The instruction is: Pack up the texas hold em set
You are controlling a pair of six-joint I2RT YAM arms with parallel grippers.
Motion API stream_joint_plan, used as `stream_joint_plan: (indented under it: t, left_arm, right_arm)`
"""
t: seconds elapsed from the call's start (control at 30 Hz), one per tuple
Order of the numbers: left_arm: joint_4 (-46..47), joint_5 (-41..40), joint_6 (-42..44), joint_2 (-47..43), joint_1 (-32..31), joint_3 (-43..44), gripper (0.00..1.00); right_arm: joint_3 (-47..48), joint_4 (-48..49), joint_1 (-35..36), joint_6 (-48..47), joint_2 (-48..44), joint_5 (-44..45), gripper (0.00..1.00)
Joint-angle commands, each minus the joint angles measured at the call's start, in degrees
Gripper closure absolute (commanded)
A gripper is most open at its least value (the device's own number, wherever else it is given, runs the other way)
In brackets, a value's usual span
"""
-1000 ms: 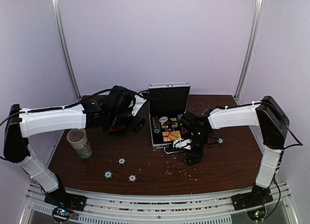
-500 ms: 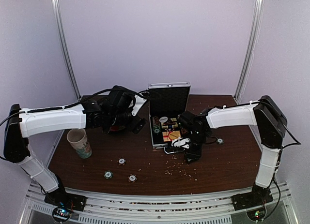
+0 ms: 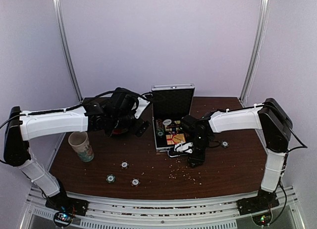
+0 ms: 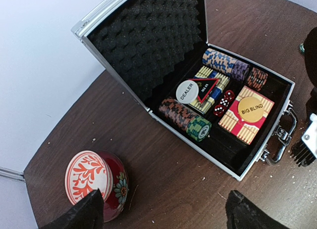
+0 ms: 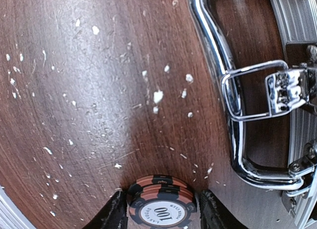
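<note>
The silver case (image 3: 159, 140) stands open at the table's middle, lid up. In the left wrist view its black tray (image 4: 225, 147) holds rows of chips (image 4: 185, 120), a red-yellow card box (image 4: 237, 124), red dice (image 4: 223, 101), a white DEALER disc (image 4: 188, 92) and a yellow BIG BLIND disc (image 4: 251, 110). My right gripper (image 3: 194, 160) is just in front of the case handle (image 5: 218, 70), shut on a small stack of orange-black "100" chips (image 5: 161, 202) resting on the wood. My left gripper (image 4: 163, 211) hangs open over bare wood between the bowl and the case.
A red-and-white bowl (image 4: 91, 179) sits left of the case, and a patterned paper cup (image 3: 81, 146) stands at the far left. Loose chips lie at the front (image 3: 124, 164) (image 3: 110, 178) (image 3: 134, 181) and at the right (image 3: 225, 144). Pale crumbs dot the wood (image 5: 157, 96).
My right gripper has closed its fingers and shifted slightly left toward the case front. The left arm has not moved.
</note>
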Motion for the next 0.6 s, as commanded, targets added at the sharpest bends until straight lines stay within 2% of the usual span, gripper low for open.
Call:
stream_joint_plan:
  t: [0.0, 0.33, 0.57]
  left_arm:
    - [0.89, -0.3, 0.63, -0.09, -0.2, 0.67, 0.13]
    - [0.8, -0.55, 0.58, 0.04, -0.16, 0.67, 0.13]
    - [0.85, -0.39, 0.61, 0.16, -0.22, 0.67, 0.13]
  right_arm:
    - [-2.32, -0.9, 0.36, 0.94, 3.77, 2.13, 0.5]
    - [-1.0, -1.55, 0.7, 1.34, 4.74, 0.37, 0.67]
    - [0.74, -2.52, 0.58, 1.7, 1.67, 1.05, 0.71]
